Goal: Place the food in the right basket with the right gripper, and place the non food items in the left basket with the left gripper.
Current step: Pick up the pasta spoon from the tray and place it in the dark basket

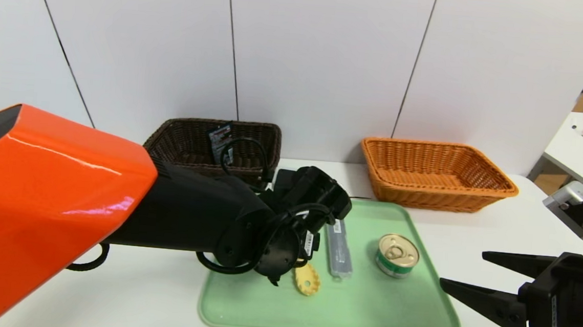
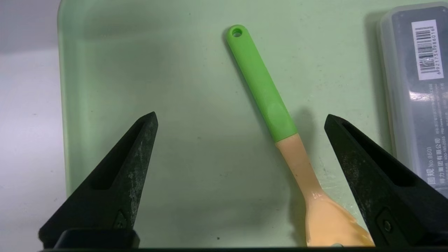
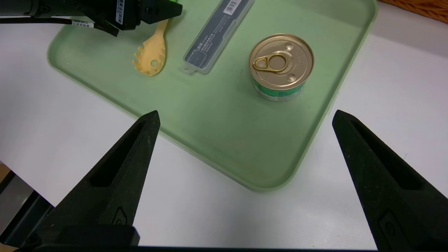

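Hovering left tool (image 2: 240,119), spread, over spoon (image 2: 269,108)

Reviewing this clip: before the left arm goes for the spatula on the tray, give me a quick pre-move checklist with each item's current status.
1. Left pincer open: ok.
2. Spatula lies between the jaws: ok, though nearer one finger than the other.
3. Plastic case apart from the spatula: ok, but close beside one finger.
4. Brown basket has room: ok, only one small packet inside.
5. Right pincer out of the way: ok, open, off the tray's right edge.
6. Can untouched, upright: ok.
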You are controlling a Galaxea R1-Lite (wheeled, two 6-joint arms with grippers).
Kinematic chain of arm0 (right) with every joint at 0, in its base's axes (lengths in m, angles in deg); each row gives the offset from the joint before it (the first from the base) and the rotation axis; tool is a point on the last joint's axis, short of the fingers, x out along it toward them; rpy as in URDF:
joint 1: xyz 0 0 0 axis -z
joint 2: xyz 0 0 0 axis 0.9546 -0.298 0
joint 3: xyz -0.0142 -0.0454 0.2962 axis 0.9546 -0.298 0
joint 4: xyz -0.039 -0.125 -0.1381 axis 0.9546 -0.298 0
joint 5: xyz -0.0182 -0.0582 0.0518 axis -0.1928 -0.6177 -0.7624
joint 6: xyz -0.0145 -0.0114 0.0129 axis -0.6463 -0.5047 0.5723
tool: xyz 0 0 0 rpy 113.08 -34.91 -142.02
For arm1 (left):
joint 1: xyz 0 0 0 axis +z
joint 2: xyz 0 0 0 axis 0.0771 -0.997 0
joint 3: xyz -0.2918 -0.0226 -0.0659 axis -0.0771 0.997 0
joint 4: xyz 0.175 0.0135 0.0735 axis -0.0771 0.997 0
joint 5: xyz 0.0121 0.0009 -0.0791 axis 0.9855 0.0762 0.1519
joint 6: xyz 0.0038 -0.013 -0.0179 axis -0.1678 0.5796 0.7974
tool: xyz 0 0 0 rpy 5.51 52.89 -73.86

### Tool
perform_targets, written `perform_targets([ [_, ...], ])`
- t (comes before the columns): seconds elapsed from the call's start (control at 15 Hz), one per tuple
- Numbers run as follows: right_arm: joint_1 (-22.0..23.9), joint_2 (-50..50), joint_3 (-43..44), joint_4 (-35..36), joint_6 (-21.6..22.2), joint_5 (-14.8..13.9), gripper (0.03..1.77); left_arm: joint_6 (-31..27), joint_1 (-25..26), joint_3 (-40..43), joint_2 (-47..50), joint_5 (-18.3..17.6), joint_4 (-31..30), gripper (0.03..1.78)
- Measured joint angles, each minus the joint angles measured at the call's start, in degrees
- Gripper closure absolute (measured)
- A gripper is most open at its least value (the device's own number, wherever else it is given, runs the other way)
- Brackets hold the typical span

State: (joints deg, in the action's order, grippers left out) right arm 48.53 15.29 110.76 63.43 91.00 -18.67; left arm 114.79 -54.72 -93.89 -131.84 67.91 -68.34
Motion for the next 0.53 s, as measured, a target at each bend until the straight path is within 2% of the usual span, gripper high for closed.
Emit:
perform_targets([
  [0.27, 0.0, 0.2, -0.3, 0.0, 0.0, 0.0, 0.10, 4.2, 0.0, -6.5, -2.0, -0.4, 8.5, 0.12],
  [0.53, 0.0, 0.2, -0.4, 0.0, 0.0, 0.0, 0.10, 4.9, 0.2, -8.9, -3.1, -0.7, 10.8, 0.12],
])
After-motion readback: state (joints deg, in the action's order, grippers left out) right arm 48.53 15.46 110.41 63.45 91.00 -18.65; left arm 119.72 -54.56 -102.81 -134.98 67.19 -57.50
